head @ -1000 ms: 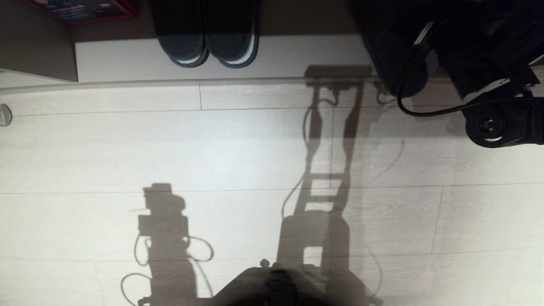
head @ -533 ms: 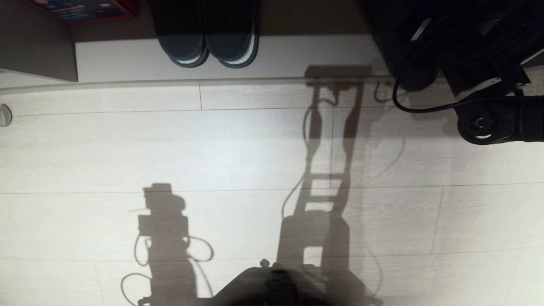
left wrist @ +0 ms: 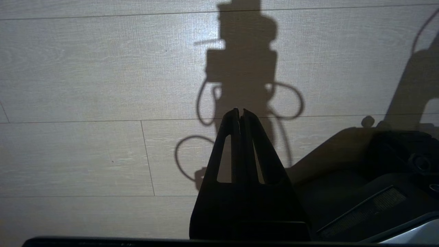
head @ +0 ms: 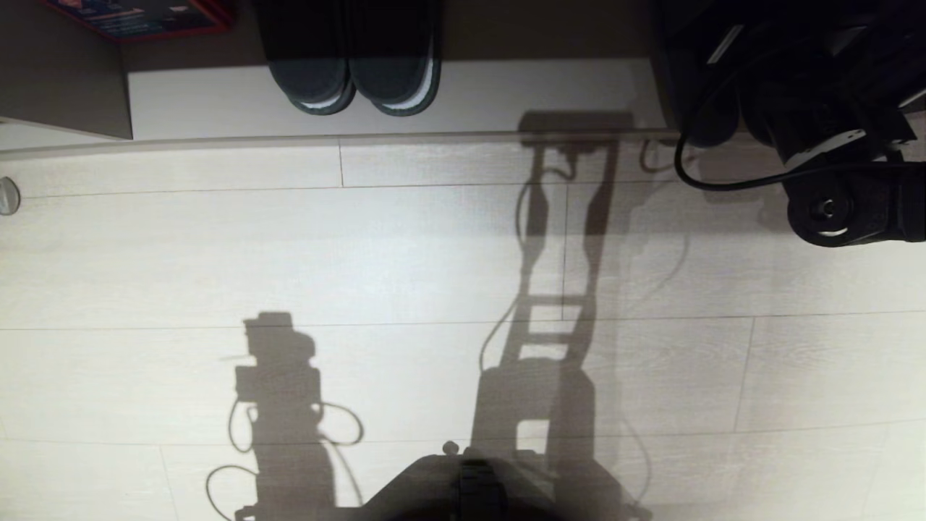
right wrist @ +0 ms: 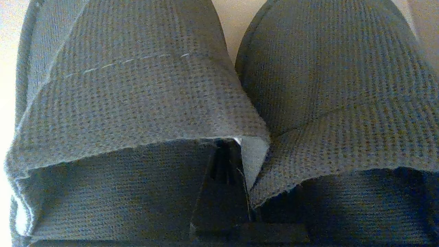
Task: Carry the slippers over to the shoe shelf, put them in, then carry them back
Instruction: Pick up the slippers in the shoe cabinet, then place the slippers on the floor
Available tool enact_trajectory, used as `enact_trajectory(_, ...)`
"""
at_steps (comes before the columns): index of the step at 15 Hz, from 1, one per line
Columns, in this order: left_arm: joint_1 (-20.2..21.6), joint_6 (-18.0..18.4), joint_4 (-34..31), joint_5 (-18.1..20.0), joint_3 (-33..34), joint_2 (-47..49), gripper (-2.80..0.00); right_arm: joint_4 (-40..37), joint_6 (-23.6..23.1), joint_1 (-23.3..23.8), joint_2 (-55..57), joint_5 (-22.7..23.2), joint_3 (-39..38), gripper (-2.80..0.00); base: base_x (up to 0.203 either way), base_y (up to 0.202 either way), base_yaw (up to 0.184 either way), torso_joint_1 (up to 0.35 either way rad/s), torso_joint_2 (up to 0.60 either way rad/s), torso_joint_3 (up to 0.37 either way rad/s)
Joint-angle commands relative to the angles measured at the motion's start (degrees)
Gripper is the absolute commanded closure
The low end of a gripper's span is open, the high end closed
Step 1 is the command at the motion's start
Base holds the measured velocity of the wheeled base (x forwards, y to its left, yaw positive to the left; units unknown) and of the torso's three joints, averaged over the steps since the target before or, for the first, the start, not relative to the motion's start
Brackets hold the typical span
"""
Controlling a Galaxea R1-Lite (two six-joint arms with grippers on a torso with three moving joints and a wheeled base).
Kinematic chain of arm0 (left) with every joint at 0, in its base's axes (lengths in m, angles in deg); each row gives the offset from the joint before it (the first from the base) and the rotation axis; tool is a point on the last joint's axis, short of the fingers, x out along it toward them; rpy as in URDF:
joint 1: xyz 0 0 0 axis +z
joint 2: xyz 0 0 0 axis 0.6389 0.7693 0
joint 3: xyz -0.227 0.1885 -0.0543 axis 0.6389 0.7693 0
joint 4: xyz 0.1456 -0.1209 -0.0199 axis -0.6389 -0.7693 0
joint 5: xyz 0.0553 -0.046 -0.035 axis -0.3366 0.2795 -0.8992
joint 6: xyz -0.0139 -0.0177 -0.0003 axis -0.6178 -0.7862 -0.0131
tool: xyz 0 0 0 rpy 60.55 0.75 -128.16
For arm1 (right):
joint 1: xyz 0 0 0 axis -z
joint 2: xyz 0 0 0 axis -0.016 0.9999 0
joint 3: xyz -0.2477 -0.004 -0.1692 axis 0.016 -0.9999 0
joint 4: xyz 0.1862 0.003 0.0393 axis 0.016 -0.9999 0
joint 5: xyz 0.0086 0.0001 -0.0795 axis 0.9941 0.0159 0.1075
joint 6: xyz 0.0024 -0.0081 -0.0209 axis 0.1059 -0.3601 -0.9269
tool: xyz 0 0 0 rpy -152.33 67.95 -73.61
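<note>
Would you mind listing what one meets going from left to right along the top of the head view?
Red-edged box → black pair of slippers with white-edged soles on the pale base board → right arm, dark, with its black cable.

Looks like a home entryway or shoe-storage corner. Pale wood-look plank floor (head: 289,246) with visible seams fills most of the head view. Low shoe shelf (head: 470,90) along the far edge, pale base board, plain grey side panel at left. Black pair of slippers with white-edged soles (head: 358,72) parked in the cubby, toes sticking out. Corner of a red-edged box (head: 145,18) stored next to them. Hard indoor lighting, sharp robot shadows on the floor.
</note>
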Motion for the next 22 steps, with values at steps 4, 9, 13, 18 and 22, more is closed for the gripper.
enact_trajectory(4, 0.0, 0.0, 0.0, 0.0, 0.0, 0.0, 0.0, -2.4, 0.0, -0.4, -10.0, 0.1, -14.2, 0.0, 0.0, 0.0, 0.0, 0.0, 0.0, 0.0)
enact_trajectory(9, 0.0, -0.1, 0.0, 0.0, 0.0, 0.0, 0.0, -6.2, 0.0, -2.2, -22.4, 0.0, -31.9, 0.0, 0.0, 0.0, 0.0, 0.0, 0.0, 0.0)
enact_trajectory(13, 0.0, -0.2, 0.0, 0.0, 0.0, 0.0, 0.0, -12.9, -0.1, -4.9, -39.1, -0.2, -43.8, 0.0, 0.0, 0.0, 0.0, 0.0, 0.0, 0.0)
enact_trajectory(18, 0.0, -0.1, 0.0, 0.0, 0.0, 0.0, 0.0, -26.6, 0.9, -6.1, -60.5, -0.4, -58.4, 0.0, 0.0, 0.0, 0.0, 0.0, 0.0, 0.0)
enact_trajectory(22, 0.0, -0.1, 0.0, 0.0, 0.0, 0.0, 0.0, -43.7, 3.2, -3.9, -78.2, -0.1, -61.8, 0.0, 0.0, 0.0, 0.0, 0.0, 0.0, 0.0)
